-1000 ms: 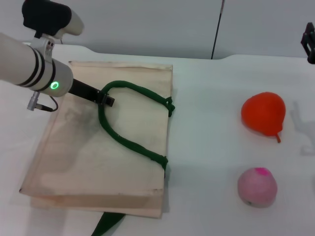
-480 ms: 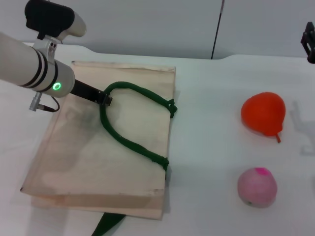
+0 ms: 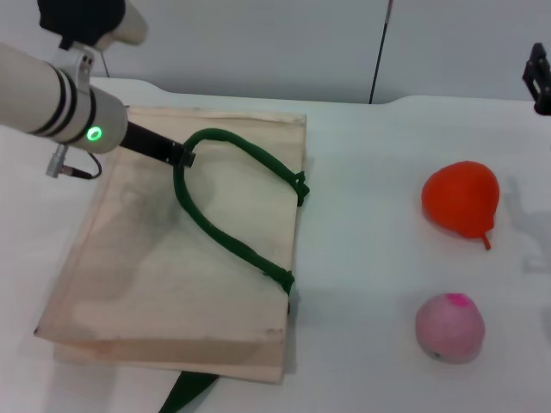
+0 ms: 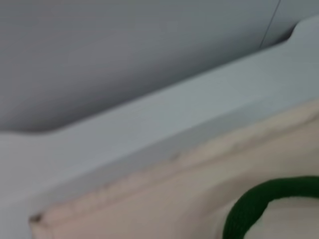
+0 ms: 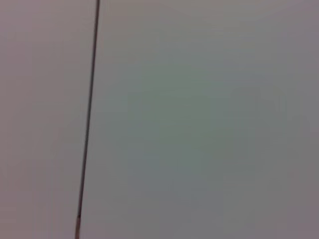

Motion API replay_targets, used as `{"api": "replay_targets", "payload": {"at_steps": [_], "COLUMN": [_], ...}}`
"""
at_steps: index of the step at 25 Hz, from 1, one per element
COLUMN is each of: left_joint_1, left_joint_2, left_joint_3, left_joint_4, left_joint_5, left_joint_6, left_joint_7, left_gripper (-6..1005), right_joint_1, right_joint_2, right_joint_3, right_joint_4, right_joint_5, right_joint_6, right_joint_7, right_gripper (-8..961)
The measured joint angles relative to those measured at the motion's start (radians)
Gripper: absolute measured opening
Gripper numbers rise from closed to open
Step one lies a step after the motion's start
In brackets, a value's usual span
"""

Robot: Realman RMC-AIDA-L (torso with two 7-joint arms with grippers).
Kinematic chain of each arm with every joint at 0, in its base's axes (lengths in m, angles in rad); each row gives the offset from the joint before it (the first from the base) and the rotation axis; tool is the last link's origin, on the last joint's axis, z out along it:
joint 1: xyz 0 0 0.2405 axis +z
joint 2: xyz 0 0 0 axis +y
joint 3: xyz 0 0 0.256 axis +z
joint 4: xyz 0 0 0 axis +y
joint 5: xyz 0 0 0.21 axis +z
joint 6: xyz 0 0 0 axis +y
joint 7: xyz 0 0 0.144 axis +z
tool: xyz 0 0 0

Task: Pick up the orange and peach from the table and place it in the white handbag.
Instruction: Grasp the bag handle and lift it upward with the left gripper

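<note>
The white handbag (image 3: 172, 267) lies flat on the left of the table, its dark green handle (image 3: 224, 232) looped across it. My left gripper (image 3: 182, 157) is shut on the handle's top bend and holds it lifted off the bag. The left wrist view shows the bag's far edge (image 4: 149, 189) and a piece of the handle (image 4: 259, 199). The orange (image 3: 461, 198) lies at the right, the pink peach (image 3: 449, 327) nearer the front below it. My right gripper (image 3: 539, 77) is raised at the far right edge, away from both fruits.
The white table (image 3: 362, 258) ends at a back edge in front of a grey wall. A green strap tab (image 3: 185, 391) sticks out under the bag's front edge. The right wrist view shows only the wall.
My left gripper has pulled the green handle up and slightly back, so the loop stands higher. The fruits and my right arm have not moved.
</note>
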Motion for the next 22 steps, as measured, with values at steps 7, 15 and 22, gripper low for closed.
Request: {"api": "replay_targets", "payload": {"at_steps": [7, 15, 22], "left_joint_1": [0.080, 0.121, 0.128], "left_joint_2": [0.001, 0.001, 0.001], "left_joint_3": [-0.050, -0.105, -0.175], "left_joint_4": [0.288, 0.582, 0.718], "left_joint_5": [-0.125, -0.128, -0.106], "left_joint_6": [-0.138, -0.281, -0.371], "left_joint_7": [0.036, 0.008, 0.009], "left_gripper": [133, 130, 129], "right_joint_1": [-0.008, -0.071, -0.104], "right_joint_2": [-0.003, -0.003, 0.000], "right_joint_3": [0.105, 0.221, 0.338], "right_joint_4": [-0.033, -0.145, -0.305], "right_joint_5": [-0.010, -0.047, -0.128], "right_joint_6": [0.201, 0.475, 0.864], "right_joint_7": [-0.006, -0.059, -0.017], "right_gripper": [671, 674, 683]}}
